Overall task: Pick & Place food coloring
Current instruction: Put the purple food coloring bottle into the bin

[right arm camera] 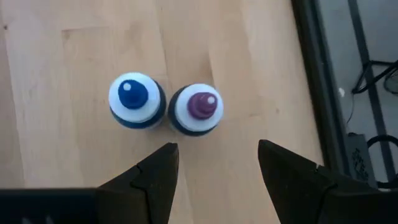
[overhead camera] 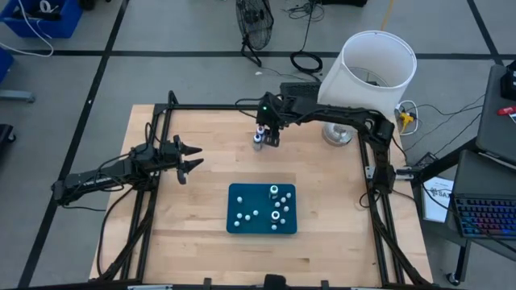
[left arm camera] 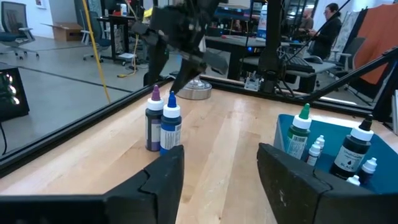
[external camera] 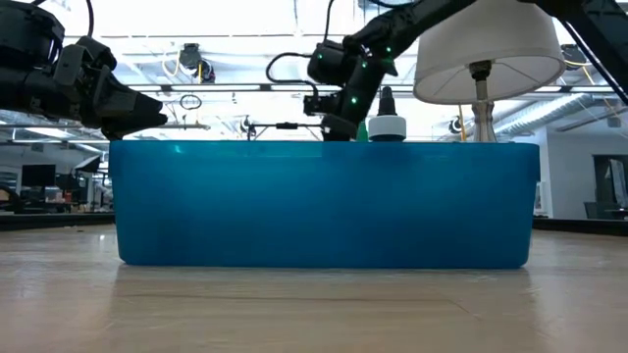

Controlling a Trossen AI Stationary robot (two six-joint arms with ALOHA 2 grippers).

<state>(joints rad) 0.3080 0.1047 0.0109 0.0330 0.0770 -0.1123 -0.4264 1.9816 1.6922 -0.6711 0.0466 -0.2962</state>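
Two bottles on the surface: a blue-tipped bottle (right arm camera: 137,99) and a purple-tipped bottle (right arm camera: 196,109) stand upright and touching, upper centre of the high view, well apart from the tray.
Food coloring in tray: several small white-capped bottles (overhead camera: 256,213) and a few larger dark ones (overhead camera: 275,192) already sit in the teal tray (overhead camera: 235,225), lower centre of the high view.
Right pincer (overhead camera: 265,135): directly above the pair, pointing down; its fingers (right arm camera: 154,177) are about half open and hold nothing, with both caps showing just beyond the tips in the right wrist view.
Left pincer (overhead camera: 192,158): waits at the left of the high view, fingers parted and empty, aimed toward the pair across bare wood.
Surface (overhead camera: 201,129): pale wood with a black frame; a white lamp (overhead camera: 371,68) stands at its upper right corner.
Step in hand: judged as the approach to a pick, before any grasp.
Next move calls for: centring on one cap and descending so the fingers straddle that bottle alone; since the two touch, the neighbour is likely to be nudged or toppled.
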